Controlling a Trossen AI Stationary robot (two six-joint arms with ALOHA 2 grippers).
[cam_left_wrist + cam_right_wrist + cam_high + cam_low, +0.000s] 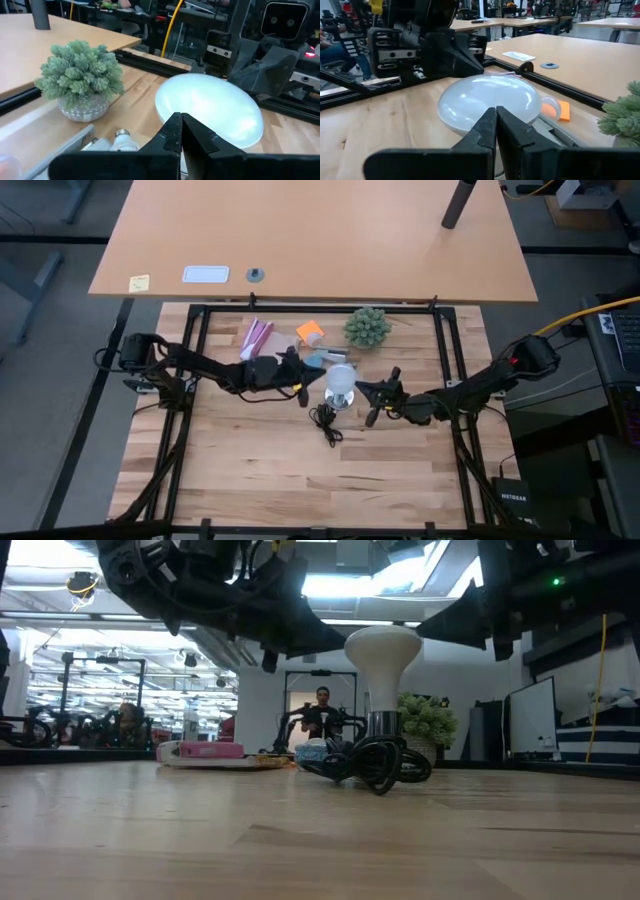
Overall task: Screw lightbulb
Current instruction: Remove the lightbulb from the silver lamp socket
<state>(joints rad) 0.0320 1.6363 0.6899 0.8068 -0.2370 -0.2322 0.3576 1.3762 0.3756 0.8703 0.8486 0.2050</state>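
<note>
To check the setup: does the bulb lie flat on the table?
No, in the low view the bulb stands upright in its socket.

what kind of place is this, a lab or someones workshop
Most likely a robotics lab in an open-plan workspace. The wooden worktable sits inside a black frame carrying two arms, plain desks stand around it, and the low view shows more arm rigs and a seated person behind.

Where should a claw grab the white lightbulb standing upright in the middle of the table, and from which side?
Grip the lightbulb across its wide round dome, coming from the side. It stands upright on the silver socket, so the dome is the broadest exposed part, probably best for twisting.
</note>
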